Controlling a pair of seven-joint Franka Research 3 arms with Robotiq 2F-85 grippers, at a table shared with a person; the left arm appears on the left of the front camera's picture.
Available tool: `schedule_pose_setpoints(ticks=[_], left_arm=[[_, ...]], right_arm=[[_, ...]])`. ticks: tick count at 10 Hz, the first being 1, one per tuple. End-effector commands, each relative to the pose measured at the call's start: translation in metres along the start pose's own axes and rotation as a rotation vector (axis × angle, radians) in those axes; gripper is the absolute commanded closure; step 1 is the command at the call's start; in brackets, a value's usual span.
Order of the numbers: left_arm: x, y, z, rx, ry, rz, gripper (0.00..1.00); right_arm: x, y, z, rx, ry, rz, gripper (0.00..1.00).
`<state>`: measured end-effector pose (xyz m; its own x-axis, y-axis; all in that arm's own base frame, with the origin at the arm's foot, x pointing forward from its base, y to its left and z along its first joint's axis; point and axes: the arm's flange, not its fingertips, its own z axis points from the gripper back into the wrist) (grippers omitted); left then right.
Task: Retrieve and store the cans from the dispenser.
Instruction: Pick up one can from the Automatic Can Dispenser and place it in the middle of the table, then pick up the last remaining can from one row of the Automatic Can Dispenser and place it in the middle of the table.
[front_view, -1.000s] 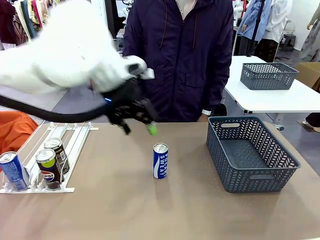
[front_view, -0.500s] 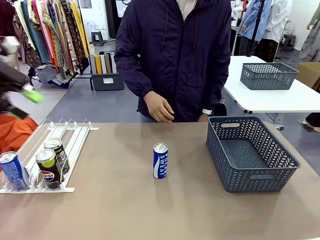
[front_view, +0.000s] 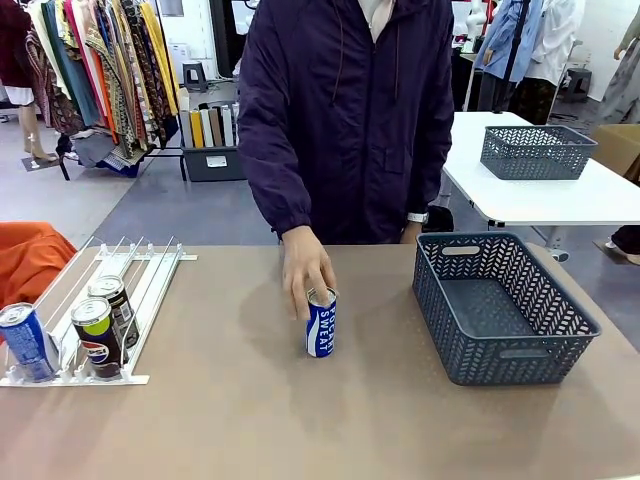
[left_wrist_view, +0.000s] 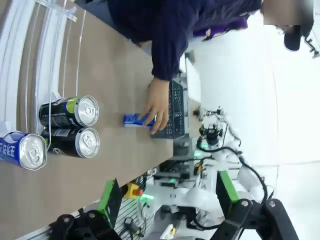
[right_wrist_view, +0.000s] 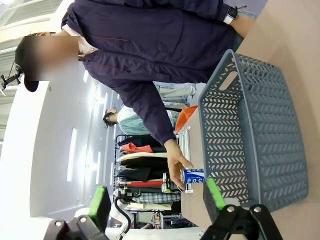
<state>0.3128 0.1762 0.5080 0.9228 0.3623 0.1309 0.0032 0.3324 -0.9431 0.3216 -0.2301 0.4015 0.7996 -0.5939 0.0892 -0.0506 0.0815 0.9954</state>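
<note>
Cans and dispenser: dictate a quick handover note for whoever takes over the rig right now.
Left gripper: open, empty.
Right gripper: open, empty.
Person's hand: on the top of the upright blue can at mid-table.
Dispenser: holds a second blue can and two black cans at its front end.
Grey basket: empty.
Done: one can stands outside the dispenser.
Left: store it, then the other three.
</note>
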Motion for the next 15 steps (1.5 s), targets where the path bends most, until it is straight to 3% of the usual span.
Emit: schedule_pose_setpoints(ticks=[1, 13, 14, 15], left_arm=[[0.004, -0.015, -0.005, 0.032, 0.038, -0.022, 0.0], [0.004, -0.014, -0.007, 0.042, 0.031, -0.022, 0.0], [-0.001, -0.032, -0.028, 0.33, 0.054, -0.053, 0.0], [-0.008, -0.045, -0.043, 0.477, 0.06, -0.094, 0.0]], right_arm=[[0.001, 0.004, 0.001, 0.004, 0.007, -0.017, 0.0], [0.001, 0.004, 0.001, 0.004, 0.007, -0.017, 0.0], [0.001, 0.004, 0.001, 0.004, 0.007, -0.017, 0.0], [0.001, 0.004, 0.001, 0.004, 0.007, -0.017, 0.0]])
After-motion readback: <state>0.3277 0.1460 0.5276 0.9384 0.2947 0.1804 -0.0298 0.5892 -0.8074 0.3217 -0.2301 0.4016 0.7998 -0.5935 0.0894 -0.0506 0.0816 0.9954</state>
